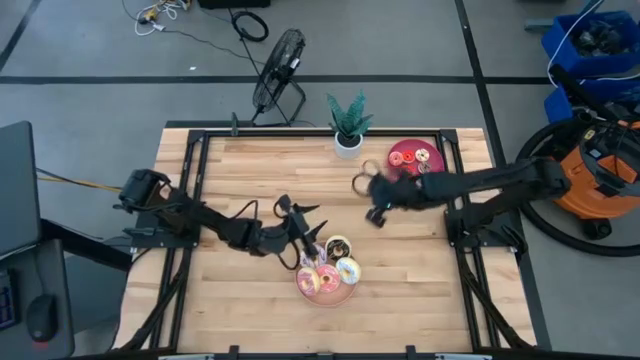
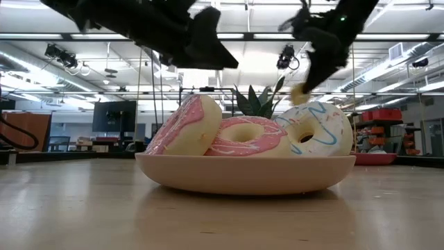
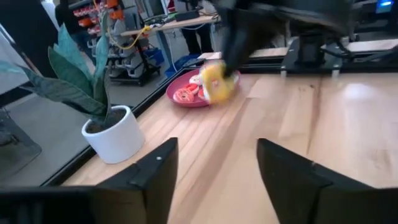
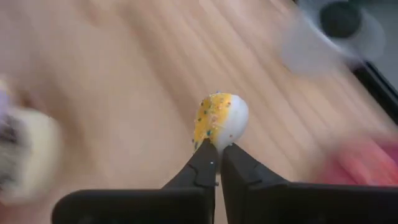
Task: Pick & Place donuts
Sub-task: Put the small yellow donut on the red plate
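Right fingers (image 4: 216, 155) pinch only the yellow donut's (image 4: 219, 121) edge, risking slippage; left fingers (image 3: 214, 177) stand wide, empty.

plate (image 4: 364, 165) blurred, small donuts on far plate (image 1: 409, 155) indistinct

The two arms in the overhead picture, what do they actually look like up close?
Both are dark, almost black, jointed arms with thin cables alongside. The left gripper ends in two slim, tapering, matte black fingers; the right gripper has two slim black fingers that taper to narrow tips.
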